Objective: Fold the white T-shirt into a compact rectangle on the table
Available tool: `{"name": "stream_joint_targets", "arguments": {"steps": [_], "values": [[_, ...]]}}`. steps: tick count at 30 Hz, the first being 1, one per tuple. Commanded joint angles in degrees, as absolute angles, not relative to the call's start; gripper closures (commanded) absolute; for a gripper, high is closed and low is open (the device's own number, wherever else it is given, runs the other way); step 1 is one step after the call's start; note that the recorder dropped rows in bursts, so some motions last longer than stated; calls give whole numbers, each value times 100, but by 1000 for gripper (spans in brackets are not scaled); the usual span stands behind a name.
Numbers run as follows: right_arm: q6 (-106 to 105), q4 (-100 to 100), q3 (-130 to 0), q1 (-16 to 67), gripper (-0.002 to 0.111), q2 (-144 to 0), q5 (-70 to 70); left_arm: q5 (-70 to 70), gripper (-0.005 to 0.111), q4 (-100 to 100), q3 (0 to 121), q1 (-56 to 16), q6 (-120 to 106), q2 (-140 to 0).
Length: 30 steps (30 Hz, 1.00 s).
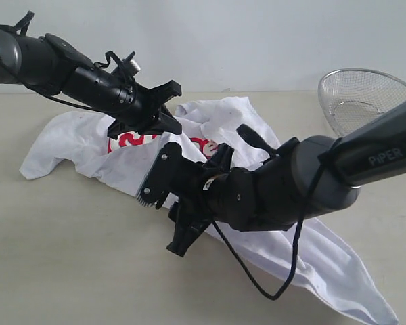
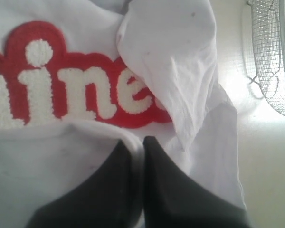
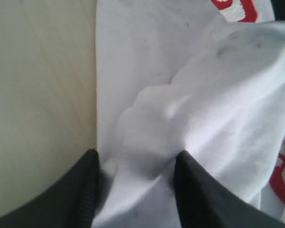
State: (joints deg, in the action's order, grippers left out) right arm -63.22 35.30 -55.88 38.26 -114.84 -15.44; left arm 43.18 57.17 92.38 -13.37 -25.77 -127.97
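The shirt [image 1: 216, 118] lies crumpled across the middle of the bench [image 1: 68, 257], front up, with its red lettering [image 2: 61, 90] half covered by a flap. One long end trails toward the near right corner.

The left gripper [image 2: 138, 141] has its jaws closed, and a thin fold of shirt appears to be nipped between them. The right gripper [image 3: 137, 156] has its jaws apart, straddling a raised hump of cloth beside the shirt's edge. I cannot tell whether they press on it yet.

Risks, as I judge them:
- The hump looks several layers thick, so closing there could lift a wad rather than one edge and leave the fold lumpy.
- If the arms pull in different directions, the flap over the lettering could twist further.
- The right arm's slack cable [image 1: 284, 284] hangs over the trailing end and could snag it.
- That end lies near the bench's near edge and might slide off.

Count: one shirt, one bench, two grippers, one cable loop, and one mesh basket [image 1: 365, 101] at the far right.
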Motion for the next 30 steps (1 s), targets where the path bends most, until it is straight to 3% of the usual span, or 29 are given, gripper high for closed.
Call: {"name": "stream_joint_targets", "arguments": {"steps": [1, 3, 4, 13, 26, 28, 30], "values": [[-6470, 3543, -5609, 3841, 92, -11530, -1701, 4398, 102, 5762, 9273, -1319, -2540, -12768], [-6483, 3543, -5609, 3841, 106, -11519, -1761, 4398, 102, 5762, 9273, -1319, -2540, -12768], [-6483, 3543, -5609, 3841, 108, -11506, -1840, 4404, 102, 5762, 9273, -1319, -2540, -12768], [-7381, 4942, -5609, 3841, 108, -11055, -2111, 4543, 102, 5752, 9273, -1305, -2552, -12768], [-6970, 5212, -5609, 4200, 108, -9841, 840, 6290, 102, 2928, 9252, -1217, -1273, -12000], [-6956, 5212, -5609, 4274, 108, -9841, 1146, 6627, 90, 2443, 9252, -1217, -1137, -11920], [-6933, 5212, -5598, 4396, 108, -9841, 1247, 6819, 69, 1934, 9252, -1217, -968, -11827]]}}
